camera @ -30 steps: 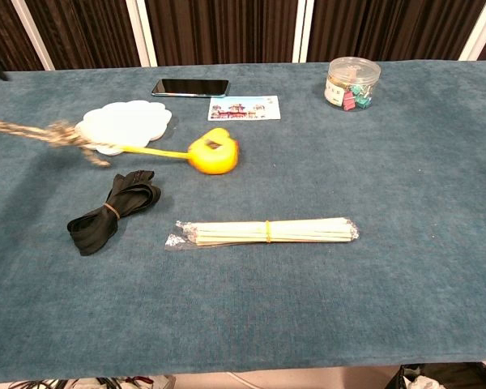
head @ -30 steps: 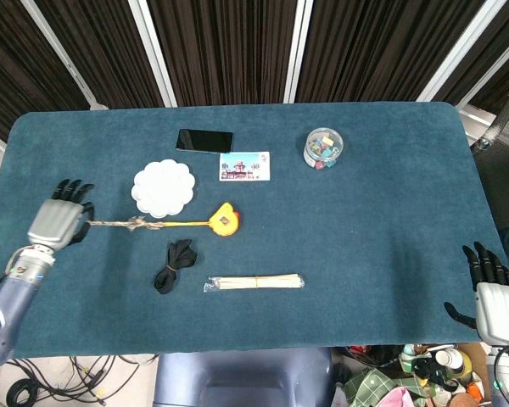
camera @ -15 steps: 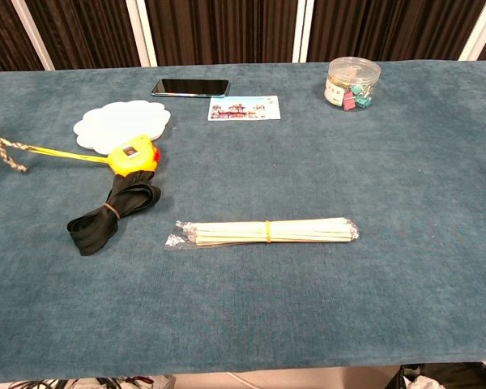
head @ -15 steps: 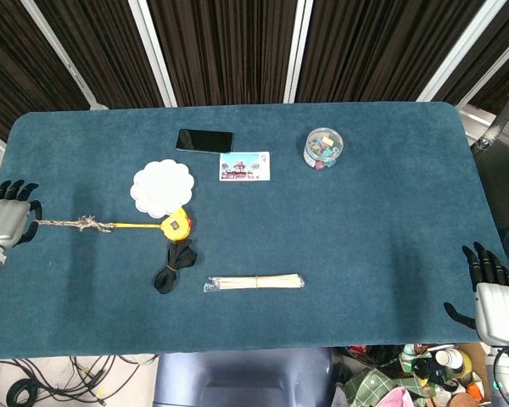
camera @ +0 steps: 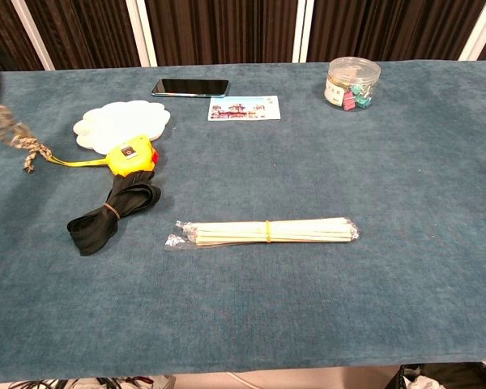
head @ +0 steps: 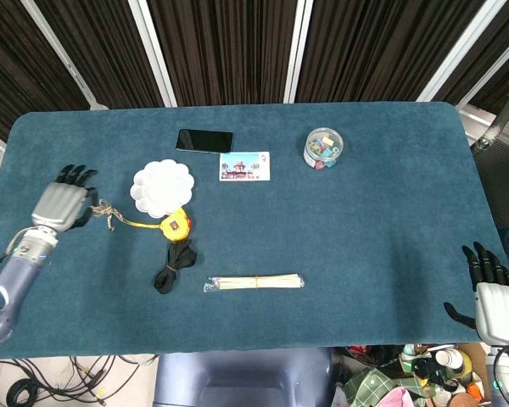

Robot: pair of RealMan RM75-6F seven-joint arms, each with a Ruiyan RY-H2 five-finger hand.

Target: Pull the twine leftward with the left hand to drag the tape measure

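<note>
The yellow tape measure (head: 177,225) (camera: 131,156) lies just below the white plate, touching the top of the black strap. Its thin yellow tape runs left to a frayed, knotted twine (head: 105,213) (camera: 14,136). The twine hangs slack and rises to my left hand (head: 64,204), which holds its end near the table's left edge. In the chest view the twine leaves the frame at the left edge, and the hand itself hardly shows there. My right hand (head: 495,298) rests off the table's near right corner with its fingers apart, holding nothing.
A white flower-shaped plate (head: 163,187) (camera: 121,123), a black phone (head: 204,140), a postcard (head: 244,165) and a clear jar of clips (head: 323,147) lie further back. A folded black strap (head: 174,264) (camera: 113,211) and a bundle of sticks (head: 254,281) (camera: 267,231) lie nearer.
The tape measure was dragged left to beside the plate, then stayed put. My left hand has since come back rightward, and the taut twine has gone slack.
</note>
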